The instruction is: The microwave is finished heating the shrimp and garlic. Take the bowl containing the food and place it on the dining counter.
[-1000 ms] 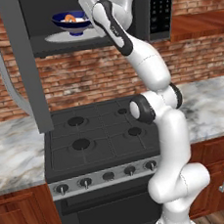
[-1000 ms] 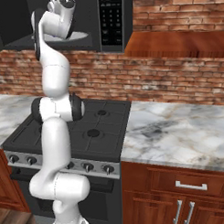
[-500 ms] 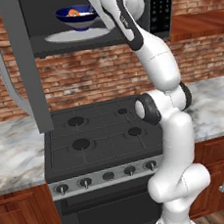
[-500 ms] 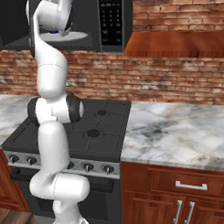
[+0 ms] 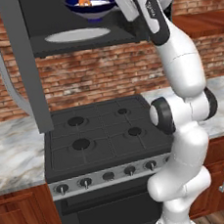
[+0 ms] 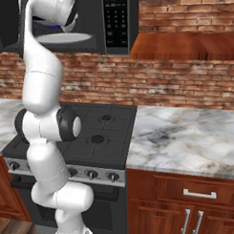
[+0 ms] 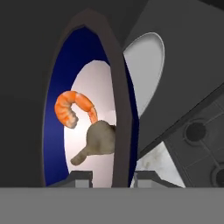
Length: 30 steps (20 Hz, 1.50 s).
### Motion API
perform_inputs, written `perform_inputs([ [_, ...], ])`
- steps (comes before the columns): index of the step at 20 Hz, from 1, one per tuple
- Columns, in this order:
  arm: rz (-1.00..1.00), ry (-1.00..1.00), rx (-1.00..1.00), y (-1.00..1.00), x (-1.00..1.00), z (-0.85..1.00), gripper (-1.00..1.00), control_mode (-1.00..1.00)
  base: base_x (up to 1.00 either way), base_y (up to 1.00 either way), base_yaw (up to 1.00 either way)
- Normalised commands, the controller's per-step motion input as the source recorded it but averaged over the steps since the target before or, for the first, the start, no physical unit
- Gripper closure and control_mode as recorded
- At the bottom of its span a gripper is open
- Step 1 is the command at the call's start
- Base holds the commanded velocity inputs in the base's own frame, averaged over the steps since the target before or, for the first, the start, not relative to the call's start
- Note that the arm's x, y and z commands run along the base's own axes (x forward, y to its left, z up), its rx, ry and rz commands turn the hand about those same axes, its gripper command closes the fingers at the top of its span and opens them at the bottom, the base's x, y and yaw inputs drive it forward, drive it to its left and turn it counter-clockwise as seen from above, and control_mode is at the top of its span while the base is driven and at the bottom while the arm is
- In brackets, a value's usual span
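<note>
While lifted, bowl [image 7: 89, 105] rim between fingers [image 7: 81, 177] (shrimp [image 7: 72, 107] inside)

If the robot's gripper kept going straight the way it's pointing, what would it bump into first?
Probably nothing new: the gripper already pinches the bowl's rim. Beyond, the hand view looks along the rim toward the microwave's dark inside, past the white turntable plate. Depth is hard to judge.

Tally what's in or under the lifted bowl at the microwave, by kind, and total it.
Bowl: 1
Shrimp: 1
Garlic: 1
Turntable plate: 1
Total: 4
</note>
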Motion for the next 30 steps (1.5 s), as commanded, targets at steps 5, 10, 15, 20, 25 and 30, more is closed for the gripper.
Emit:
perform_inputs([
  [5,0.00,-0.24,0.14,-0.59,-1.00,-0.20,1.00,-1.00,0.00,0.00,0.00],
  [10,0.00,-0.13,0.15,-0.72,-1.00,-0.43,1.00,-1.00,0.00,0.00,0.00],
  [15,0.00,0.01,0.04,-0.48,-1.00,-0.68,1.00,-1.00,0.00,0.00,0.00],
  [20,0.01,0.16,0.00,-0.12,-1.00,-0.78,1.00,-1.00,0.00,0.00,0.00],
  [25,0.06,0.24,-0.04,0.00,-1.00,-0.87,1.00,-1.00,0.00,0.00,0.00],
  [30,0.08,0.05,-0.06,0.00,-0.36,-0.38,1.00,-1.00,0.00,0.00,0.00],
])
